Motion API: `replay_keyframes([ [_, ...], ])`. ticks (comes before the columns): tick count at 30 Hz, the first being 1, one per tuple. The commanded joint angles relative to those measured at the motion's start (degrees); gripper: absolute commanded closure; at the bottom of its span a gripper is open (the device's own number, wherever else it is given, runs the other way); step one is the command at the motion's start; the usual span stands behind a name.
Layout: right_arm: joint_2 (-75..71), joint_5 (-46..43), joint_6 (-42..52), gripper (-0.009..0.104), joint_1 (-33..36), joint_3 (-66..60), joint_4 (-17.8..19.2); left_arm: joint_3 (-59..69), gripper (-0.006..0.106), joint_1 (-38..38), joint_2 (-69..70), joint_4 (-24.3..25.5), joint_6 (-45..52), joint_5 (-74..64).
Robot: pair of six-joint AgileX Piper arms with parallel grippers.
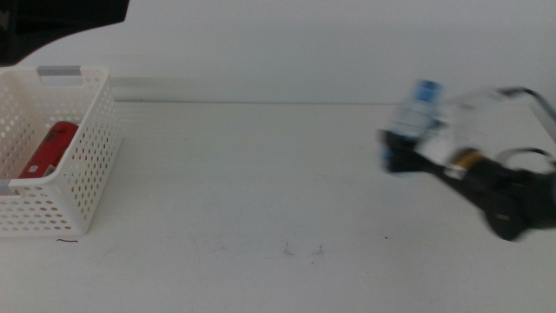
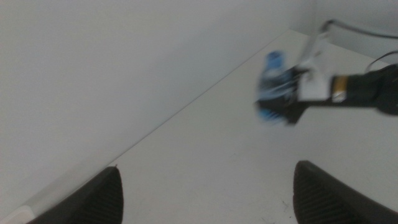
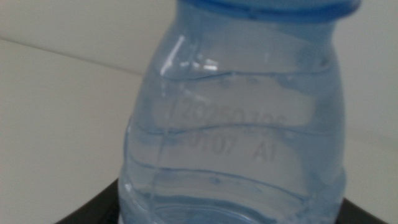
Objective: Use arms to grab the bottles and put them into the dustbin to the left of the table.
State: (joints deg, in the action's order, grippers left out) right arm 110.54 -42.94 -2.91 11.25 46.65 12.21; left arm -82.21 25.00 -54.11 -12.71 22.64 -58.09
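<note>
right gripper (image 1: 401, 149) is clamped on the small water bottle (image 1: 420, 111), held clear of the table (image 1: 261, 191) at its right side, well apart from the dustbin (image 1: 82, 187), presumably for carrying across. the red can (image 1: 50, 148) lies inside the dustbin. left gripper (image 2: 205, 186) waits with jaws spread wide, holding nothing.

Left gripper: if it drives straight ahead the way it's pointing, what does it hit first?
Likely the back wall or the bare table next to it; depth is unclear.
</note>
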Motion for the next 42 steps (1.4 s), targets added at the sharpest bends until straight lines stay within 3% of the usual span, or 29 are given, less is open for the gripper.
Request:
replay_keyframes([
  [1, -0.38, 0.39, 0.13, 0.097, 8.16, 5.35, -1.04, -0.23, 0.007, 0.16, 0.17, -0.19, -0.09, 0.88],
  [6, 10.36, 6.84, -0.30, 0.097, 19.30, 20.54, -2.01, -0.23, 0.007, 0.16, 0.17, -0.04, -0.09, 0.89],
  [12, 17.69, 18.50, -0.30, 0.092, 23.49, 31.91, -2.52, -0.23, 0.007, 0.16, 0.17, 0.32, -0.09, 0.89],
  [14, 18.59, 18.77, -0.30, 0.082, 23.61, 32.26, -2.52, -0.23, 0.007, 0.16, 0.17, 0.32, -0.09, 1.00],
  [16, 18.85, 19.77, -0.52, 0.064, 23.61, 32.14, -2.52, -0.23, 0.007, 0.16, 0.17, 0.32, -0.09, 1.14],
  [19, 17.39, 22.54, -1.61, 0.022, 23.61, 30.10, -2.52, -0.23, 0.007, 0.16, 0.17, 0.32, -0.09, 1.14],
  [21, 13.99, 24.39, -3.37, 0.003, 23.61, 26.79, -2.52, -0.23, 0.007, 0.16, 0.17, 0.32, -0.09, 1.14],
  [26, -2.46, 27.38, -9.31, 0.007, 23.51, 10.90, -2.52, -0.23, 0.007, 0.16, 0.17, 0.32, -0.09, 1.36],
  [29, -18.00, 41.09, -13.39, 0.012, 23.63, 4.99, -1.48, -0.23, 0.007, 0.16, 0.17, 0.32, -0.09, 1.44],
  [31, -28.05, 55.72, -13.16, 0.013, 23.63, 6.02, -1.48, -0.23, 0.007, 0.16, 0.17, 0.32, -0.09, 1.90],
  [35, -40.38, 73.67, -8.06, 0.013, 23.63, 14.13, -1.39, -0.23, 0.007, 0.16, 0.17, 0.32, -0.09, 2.17],
  [39, -44.22, 83.17, -6.54, 0.013, 23.53, 21.93, -1.37, -0.23, 0.007, 0.16, 0.17, 0.32, -0.09, 2.17],
  [42, -44.43, 83.69, -6.54, 0.013, 23.53, 22.66, -1.37, -0.23, 0.007, 0.16, 0.17, 0.32, -0.09, 2.17],
])
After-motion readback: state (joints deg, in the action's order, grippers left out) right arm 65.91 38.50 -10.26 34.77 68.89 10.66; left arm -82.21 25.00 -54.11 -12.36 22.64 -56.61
